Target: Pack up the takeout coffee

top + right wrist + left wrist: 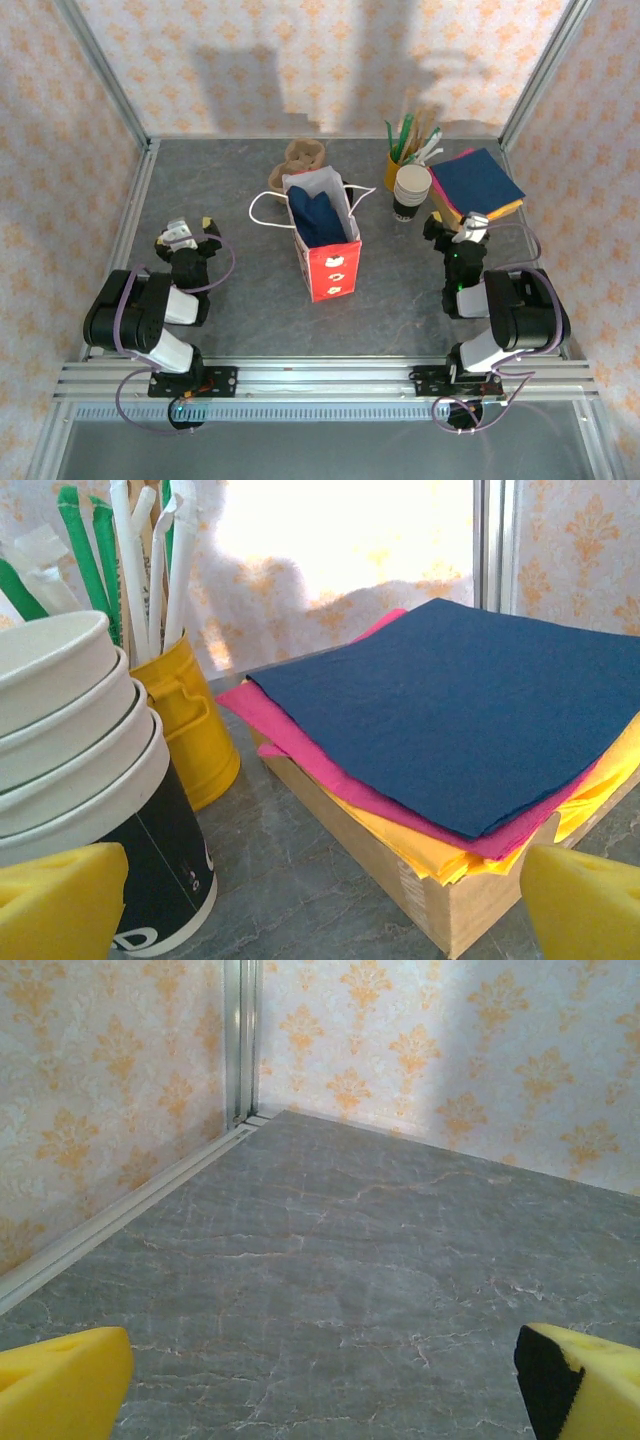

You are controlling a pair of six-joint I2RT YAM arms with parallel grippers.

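The takeout coffee is out of view. A red and white paper bag (327, 262) with white handles stands open at the table's middle, with dark blue paper showing inside. My left gripper (190, 226) is open to the bag's left, and nothing but bare grey table lies between its yellow pads (62, 1385). My right gripper (455, 222) is open to the bag's right. It faces a stack of nested lidless white cups (70, 740) with a black bottom cup, standing just left of its left pad (60, 900). Nothing is between its fingers.
A yellow tin (190, 720) of wrapped straws and stirrers stands behind the cup stack (411, 190). A cardboard box (440, 890) of blue, pink and yellow napkins (478, 183) sits at the right. A brown object (305, 152) lies behind the bag. Metal frame rails edge the table.
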